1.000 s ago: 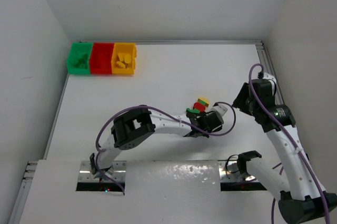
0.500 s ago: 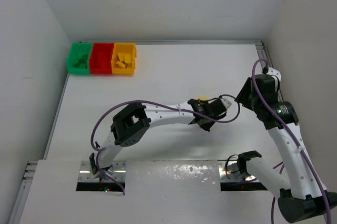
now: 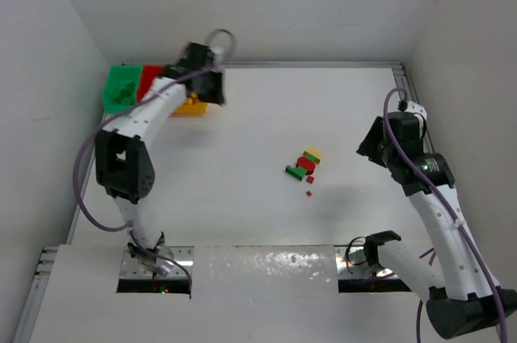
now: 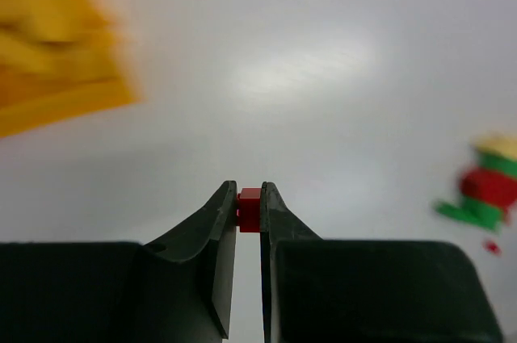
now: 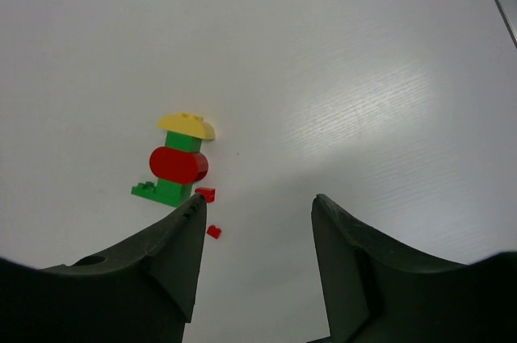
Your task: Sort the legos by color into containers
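A tiny red lego (image 4: pixel 250 210) is pinched between the tips of my left gripper (image 4: pixel 250 207), which is shut on it. That gripper (image 3: pixel 209 89) hovers at the right end of the joined containers: green (image 3: pixel 121 89), red (image 3: pixel 150 83) and yellow-orange (image 3: pixel 191 106); the yellow-orange one (image 4: pixel 48 52) shows blurred in the left wrist view. A clump of legos (image 3: pixel 304 164) lies mid-table: a yellow cap (image 5: pixel 187 124), a red rounded piece (image 5: pixel 178 165) and a green base (image 5: pixel 157 191), with two tiny red bricks (image 5: pixel 206 194) (image 5: pixel 213 232) beside it. My right gripper (image 5: pixel 257 206) is open and empty, to the right of the clump.
Green pieces lie in the green bin and yellow pieces in the yellow-orange bin. White walls close the table at the back and on both sides. A metal rail (image 3: pixel 404 89) runs along the right edge.
My left arm has swung from the clump of legos mid-table up to the containers at the far left, carrying the small red lego. The right arm has barely shifted.
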`<state>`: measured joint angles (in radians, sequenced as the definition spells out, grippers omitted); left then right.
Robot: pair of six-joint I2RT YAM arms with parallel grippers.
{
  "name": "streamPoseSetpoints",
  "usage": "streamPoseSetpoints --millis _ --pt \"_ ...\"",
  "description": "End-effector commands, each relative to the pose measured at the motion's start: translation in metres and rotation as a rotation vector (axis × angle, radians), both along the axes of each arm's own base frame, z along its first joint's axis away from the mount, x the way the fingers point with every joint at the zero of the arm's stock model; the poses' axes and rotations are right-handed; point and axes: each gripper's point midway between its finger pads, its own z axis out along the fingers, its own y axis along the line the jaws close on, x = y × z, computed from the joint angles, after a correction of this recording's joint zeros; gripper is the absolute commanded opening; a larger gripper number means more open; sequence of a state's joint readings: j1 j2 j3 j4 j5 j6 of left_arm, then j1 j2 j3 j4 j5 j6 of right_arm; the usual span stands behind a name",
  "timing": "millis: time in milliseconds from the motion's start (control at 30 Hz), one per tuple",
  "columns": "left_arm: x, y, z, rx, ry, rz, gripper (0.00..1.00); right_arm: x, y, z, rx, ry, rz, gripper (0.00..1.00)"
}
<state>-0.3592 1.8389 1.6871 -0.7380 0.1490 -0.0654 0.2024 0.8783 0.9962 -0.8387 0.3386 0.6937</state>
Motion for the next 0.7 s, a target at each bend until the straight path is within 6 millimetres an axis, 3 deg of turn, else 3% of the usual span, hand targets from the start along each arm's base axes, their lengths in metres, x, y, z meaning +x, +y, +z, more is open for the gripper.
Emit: streamPoseSetpoints --millis 0,67,133,200,233,467,533,667 --pt "0.04 0.124 0.043 0.03 -0.105 0.234 0.0 0.01 0.009 -0.003 0.029 -0.011 0.023 0.54" --pt "0.061 0.18 0.047 0.104 -0.173 0.304 0.0 0.011 0.009 -0.005 0.028 -0.006 0.027 0.54" --pt "0.077 0.221 0.04 0.152 -0.197 0.348 0.0 0.011 0.01 -0.007 0.029 0.0 0.031 0.54" --pt "0.088 0.239 0.021 0.178 -0.171 0.379 0.0 0.01 0.01 -0.011 0.027 0.011 0.035 0.54" --pt "0.096 0.249 0.027 0.181 -0.189 0.39 0.0 0.008 0.01 -0.014 0.024 0.018 0.034 0.54" --pt "0.139 0.274 -0.016 0.231 -0.186 0.441 0.0 -0.001 0.005 -0.02 0.005 0.05 0.023 0.54" --pt "0.148 0.288 -0.016 0.276 -0.213 0.49 0.0 -0.002 0.003 -0.021 0.0 0.053 0.02 0.54" --pt "0.161 0.292 -0.032 0.291 -0.228 0.501 0.0 -0.006 0.001 -0.02 -0.007 0.053 0.012 0.54"
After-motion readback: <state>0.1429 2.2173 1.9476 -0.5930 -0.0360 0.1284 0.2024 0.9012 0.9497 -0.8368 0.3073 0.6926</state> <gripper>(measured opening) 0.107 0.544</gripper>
